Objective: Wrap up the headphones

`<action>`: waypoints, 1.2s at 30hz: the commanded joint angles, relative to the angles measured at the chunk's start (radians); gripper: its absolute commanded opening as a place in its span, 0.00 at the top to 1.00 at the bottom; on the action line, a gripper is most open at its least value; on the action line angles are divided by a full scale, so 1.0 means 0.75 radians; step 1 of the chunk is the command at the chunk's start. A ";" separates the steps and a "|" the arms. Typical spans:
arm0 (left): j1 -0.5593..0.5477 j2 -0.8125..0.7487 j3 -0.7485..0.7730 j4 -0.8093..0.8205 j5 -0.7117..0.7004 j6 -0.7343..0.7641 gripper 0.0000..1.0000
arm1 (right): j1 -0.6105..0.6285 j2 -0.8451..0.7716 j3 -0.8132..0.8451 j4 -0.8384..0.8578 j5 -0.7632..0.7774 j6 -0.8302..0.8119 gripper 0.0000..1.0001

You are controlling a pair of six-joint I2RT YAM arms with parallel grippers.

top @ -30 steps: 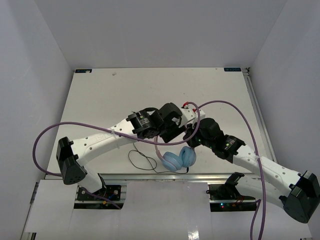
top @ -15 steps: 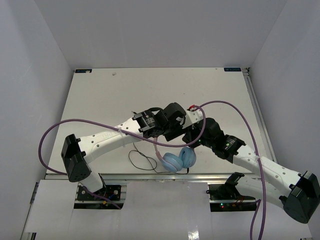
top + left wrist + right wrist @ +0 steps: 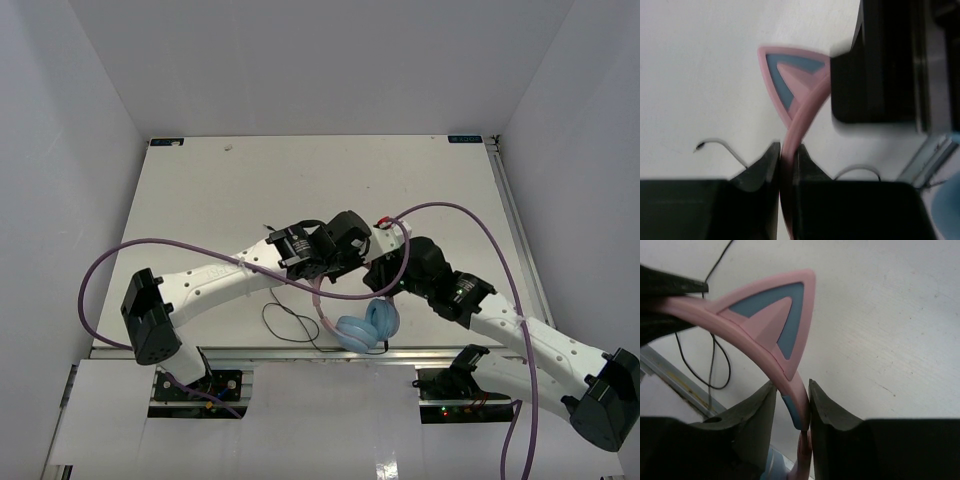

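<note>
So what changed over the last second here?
The headphones shifted slightly toward the near edge and to the right, handed over from the right arm to the left. The left end effector took the headband and the right end effector released it: only the left end effector grips the headband. The cord still lies loose on the table.

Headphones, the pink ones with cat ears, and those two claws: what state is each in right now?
Pink-banded headphones with light blue ear cups: gripped at the headband by the left gripper only.
Thin black cord: lying in a loose loop, not wrapped.
Left gripper: shut on the headband.
Right gripper: opening around the headband.
</note>
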 commanded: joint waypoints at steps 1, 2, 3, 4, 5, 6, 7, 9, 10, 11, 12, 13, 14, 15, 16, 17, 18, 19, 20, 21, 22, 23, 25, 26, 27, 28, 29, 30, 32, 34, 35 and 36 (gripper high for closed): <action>-0.011 -0.057 -0.065 0.046 -0.052 -0.162 1.00 | 0.006 -0.087 0.046 0.192 0.060 0.026 0.41; -0.011 -0.059 -0.083 0.058 -0.121 -0.200 1.00 | 0.006 -0.093 0.056 0.185 0.084 0.026 0.35; -0.011 -0.061 -0.112 0.072 -0.233 -0.255 1.00 | 0.007 -0.100 0.071 0.170 0.103 0.027 0.30; -0.011 -0.062 -0.141 0.085 -0.346 -0.310 1.00 | 0.007 -0.107 0.087 0.155 0.123 0.029 0.26; -0.009 -0.068 -0.170 0.095 -0.421 -0.358 1.00 | 0.007 -0.114 0.106 0.138 0.149 0.029 0.23; -0.005 -0.077 -0.198 0.107 -0.476 -0.401 1.00 | 0.007 -0.121 0.127 0.120 0.177 0.029 0.21; 0.002 -0.095 -0.225 0.136 -0.496 -0.437 1.00 | 0.006 -0.133 0.148 0.104 0.202 0.024 0.20; 0.018 -0.134 -0.243 0.154 -0.511 -0.489 1.00 | 0.007 -0.158 0.183 0.084 0.234 0.021 0.18; 0.034 -0.153 -0.247 0.158 -0.527 -0.527 1.00 | 0.006 -0.171 0.197 0.073 0.255 0.019 0.16; 0.051 -0.157 -0.245 0.158 -0.538 -0.556 1.00 | 0.007 -0.181 0.200 0.064 0.274 0.017 0.16; 0.094 -0.188 -0.235 0.159 -0.541 -0.586 1.00 | 0.007 -0.200 0.214 0.061 0.284 0.010 0.15; 0.131 -0.217 -0.220 0.154 -0.536 -0.612 1.00 | 0.007 -0.222 0.226 0.063 0.285 -0.004 0.15; 0.157 -0.233 -0.199 0.146 -0.524 -0.631 1.00 | 0.007 -0.245 0.234 0.067 0.277 -0.024 0.15; 0.175 -0.250 -0.179 0.136 -0.520 -0.642 1.00 | 0.007 -0.263 0.240 0.075 0.265 -0.041 0.15; 0.190 -0.267 -0.159 0.126 -0.522 -0.647 1.00 | 0.007 -0.278 0.246 0.086 0.249 -0.057 0.15; 0.202 -0.283 -0.139 0.116 -0.524 -0.653 1.00 | 0.007 -0.293 0.252 0.095 0.233 -0.073 0.14; 0.205 -0.302 -0.115 0.104 -0.531 -0.657 1.00 | 0.006 -0.306 0.258 0.097 0.213 -0.094 0.14; 0.209 -0.317 -0.095 0.093 -0.540 -0.662 1.00 | 0.007 -0.313 0.263 0.097 0.198 -0.111 0.14; 0.212 -0.340 -0.064 0.074 -0.552 -0.673 1.00 | 0.006 -0.324 0.267 0.097 0.184 -0.124 0.14; 0.215 -0.362 -0.036 0.059 -0.574 -0.684 1.00 | 0.005 -0.336 0.265 0.102 0.177 -0.133 0.14; 0.222 -0.381 -0.014 0.048 -0.594 -0.695 1.00 | 0.005 -0.349 0.255 0.117 0.159 -0.139 0.14; 0.230 -0.403 0.010 0.037 -0.608 -0.709 1.00 | 0.005 -0.363 0.241 0.139 0.128 -0.148 0.14; 0.249 -0.456 0.055 0.030 -0.606 -0.739 1.00 | 0.005 -0.405 0.191 0.213 0.069 -0.161 0.15; 0.253 -0.484 0.091 0.023 -0.573 -0.757 1.00 | 0.006 -0.434 0.146 0.277 0.030 -0.168 0.16; 0.257 -0.512 0.127 0.017 -0.539 -0.776 1.00 | 0.007 -0.464 0.101 0.341 -0.008 -0.175 0.16; 0.260 -0.536 0.163 0.011 -0.506 -0.793 1.00 | 0.007 -0.490 0.058 0.402 -0.040 -0.182 0.17; 0.261 -0.551 0.198 0.003 -0.472 -0.809 1.00 | 0.006 -0.511 0.019 0.456 -0.062 -0.188 0.17; 0.261 -0.566 0.217 0.004 -0.439 -0.815 1.00 | 0.006 -0.527 -0.016 0.509 -0.096 -0.196 0.17; 0.261 -0.599 0.244 0.011 -0.376 -0.822 1.00 | 0.007 -0.557 -0.092 0.629 -0.176 -0.213 0.18; 0.261 -0.636 0.240 0.023 -0.365 -0.824 1.00 | 0.005 -0.574 -0.212 0.839 -0.288 -0.232 0.18; 0.260 -0.645 0.239 0.021 -0.385 -0.828 1.00 | 0.005 -0.579 -0.251 0.911 -0.316 -0.233 0.18; 0.259 -0.653 0.239 0.018 -0.407 -0.831 1.00 | 0.005 -0.579 -0.297 0.980 -0.360 -0.233 0.18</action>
